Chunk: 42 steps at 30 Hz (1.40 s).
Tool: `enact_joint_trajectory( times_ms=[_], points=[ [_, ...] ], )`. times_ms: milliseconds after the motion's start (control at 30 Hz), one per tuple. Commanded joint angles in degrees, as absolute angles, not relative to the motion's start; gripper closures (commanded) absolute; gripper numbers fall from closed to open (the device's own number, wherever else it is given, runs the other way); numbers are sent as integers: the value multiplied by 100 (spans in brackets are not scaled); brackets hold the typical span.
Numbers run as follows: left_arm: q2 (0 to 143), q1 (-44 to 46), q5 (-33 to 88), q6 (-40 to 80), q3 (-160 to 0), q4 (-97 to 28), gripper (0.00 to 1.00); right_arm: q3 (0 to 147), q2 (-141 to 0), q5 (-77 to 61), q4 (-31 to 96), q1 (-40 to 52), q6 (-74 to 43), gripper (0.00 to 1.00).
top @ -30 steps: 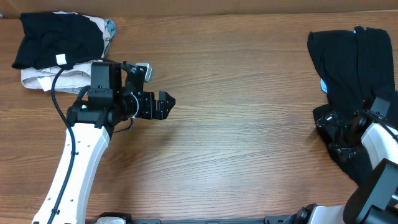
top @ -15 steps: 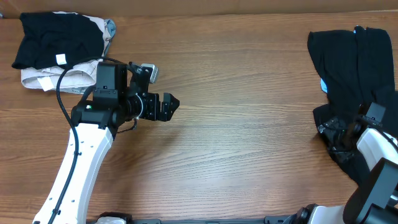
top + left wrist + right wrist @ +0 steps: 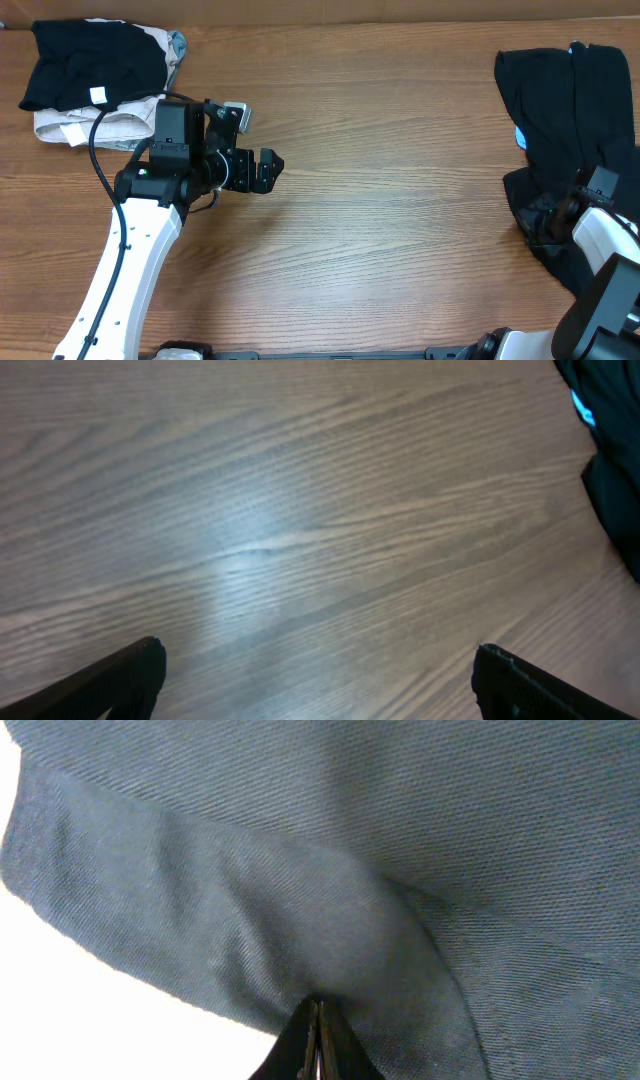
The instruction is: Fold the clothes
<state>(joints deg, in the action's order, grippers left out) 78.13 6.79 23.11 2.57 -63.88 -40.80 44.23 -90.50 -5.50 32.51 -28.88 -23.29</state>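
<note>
The black garment (image 3: 575, 110) lies crumpled at the right end of the bench (image 3: 400, 150), running from the far edge down to the near right corner. In the right wrist view its dark twill weave (image 3: 400, 840) fills almost the whole frame. The right fingers (image 3: 335, 1060) are pressed together on a raised fold of it, pinching the cloth. Overhead, they sit sunk in the garment's lower left lobe (image 3: 545, 215).

Against a second ago, the right wrist has dropped a little toward the near edge, and the cloth's outline is much the same. The left arm has slid slightly to the right and then eased back a touch.

The left fingers (image 3: 115, 680) are spread wide with only bare wood between them, hovering over the left half of the bench (image 3: 268, 170).

At the far left corner sits a folded stack: a black piece (image 3: 95, 60) on top of a pale one (image 3: 70, 128), with a light-blue edge (image 3: 177, 43) showing behind.

A small white tag (image 3: 99, 95) on the black piece carries no writing that can be read. The small blue patch (image 3: 519, 135) at the crumpled garment's left edge is also too small to make out.
</note>
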Motion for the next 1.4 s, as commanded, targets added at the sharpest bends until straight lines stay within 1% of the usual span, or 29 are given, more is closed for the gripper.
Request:
enact_joint_trajectory(
  times_ms=[0,67,233,433,600,700,767,800,833,867,900,933,967,1000,1100,1133,1267,1367],
  points=[
    [7848,727,2182,119,-6477,-3920,0,4447,-9024,-1354,3205,-2851,-1752,96],
    [7848,716,2182,121,-6477,-3765,0,4604,-9024,-1669,3376,-2711,-1398,96],
    [7848,716,2182,123,-6477,-3444,0,5323,-8976,-1680,4355,-2001,-921,96],
    [7846,714,1981,128,-6477,-3295,0,6274,-8969,-1660,5229,-548,-829,96],
    [7846,698,1632,128,-6477,-3297,0,6987,-8969,-1577,5369,792,-1109,96],
    [7846,698,1498,130,-6477,-3308,0,7238,-8969,-764,5374,1354,-1645,96],
    [7846,698,1498,130,-6477,-3326,0,7249,-8969,-187,5402,1481,-1916,96],
    [7846,701,1498,132,-6477,-3343,0,7247,-8971,38,5472,1474,-2021,95],
    [7846,701,1498,132,-6477,-3363,0,7240,-8976,224,5579,1415,-2062,82],
    [7846,701,1498,132,-6477,-3385,0,7240,-8976,364,5684,1337,-2069,66],
    [7846,701,1498,132,-6477,-3402,0,7240,-8976,473,5780,1232,-2067,63],
    [7846,705,1498,132,-6477,-3406,0,7240,-8976,565,5883,1090,-2064,63],
    [7848,707,1498,132,-6477,-3406,0,7240,-8976,624,5953,950,-2062,59],
    [7848,714,1500,134,-6477,-3406,0,7240,-8976,663,6014,792,-2060,52],
    [7848,718,1503,150,-6477,-3404,0,7240,-8976,661,6123,261,-1874,37],
    [7848,718,1500,150,-6477,-3411,0,7238,-8978,642,6125,89,-1774,36],
    [7848,718,1500,145,-6475,-3417,0,7238,-9002,639,6049,-432,-1295,35],
    [7848,718,1505,150,-6475,-3382,0,7234,-9087,637,5872,-574,-1188,35]
  ],
)
